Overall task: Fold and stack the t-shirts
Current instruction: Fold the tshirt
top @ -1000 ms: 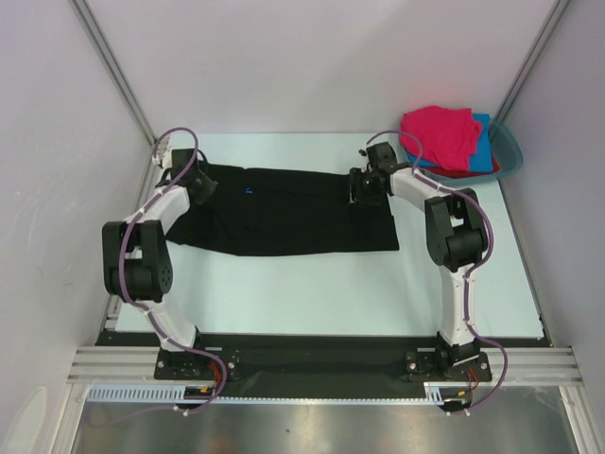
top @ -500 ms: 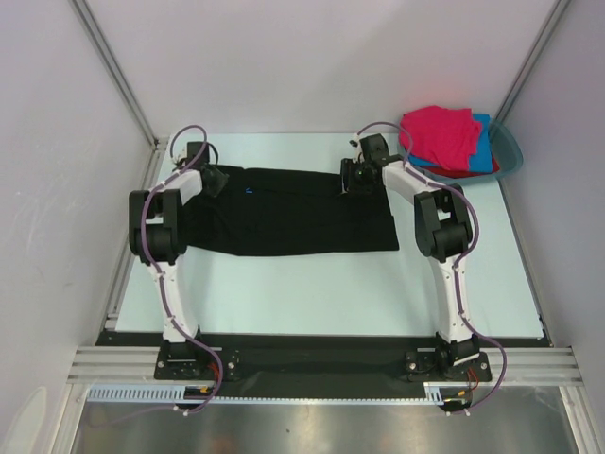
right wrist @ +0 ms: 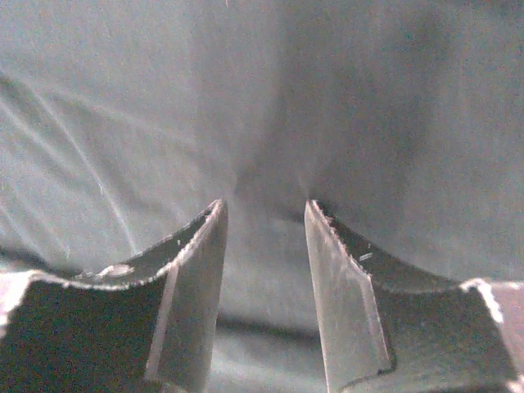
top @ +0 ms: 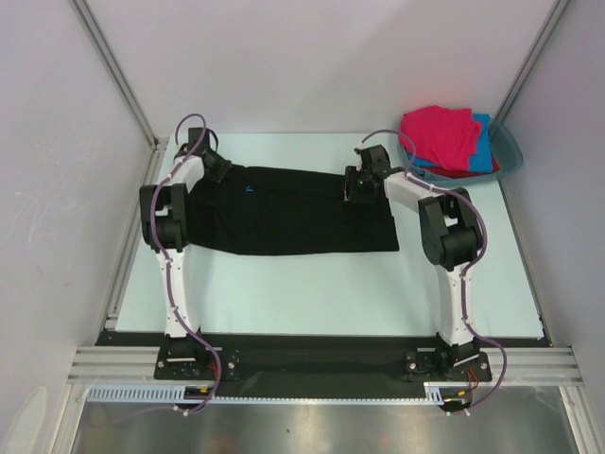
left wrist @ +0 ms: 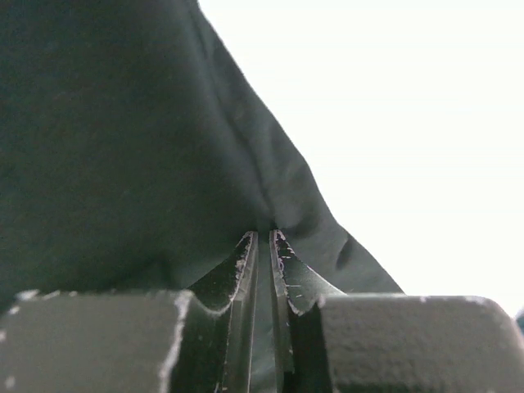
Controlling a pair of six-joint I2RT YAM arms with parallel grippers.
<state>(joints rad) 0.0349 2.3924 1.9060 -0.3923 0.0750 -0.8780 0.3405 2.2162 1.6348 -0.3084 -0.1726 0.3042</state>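
Two end effectors sit at the far edge of the black t-shirt, which lies spread flat on the surface. The left end effector is pinched narrow on a bit of the cloth, while the right end effector stands half-wide, tips pressed into the fabric with only a pucker between them. If the right closes on too little, that side may slip free mid-fold and drag the shirt askew; catching extra layers could bunch it. The pink t-shirt lies heaped in the basin.
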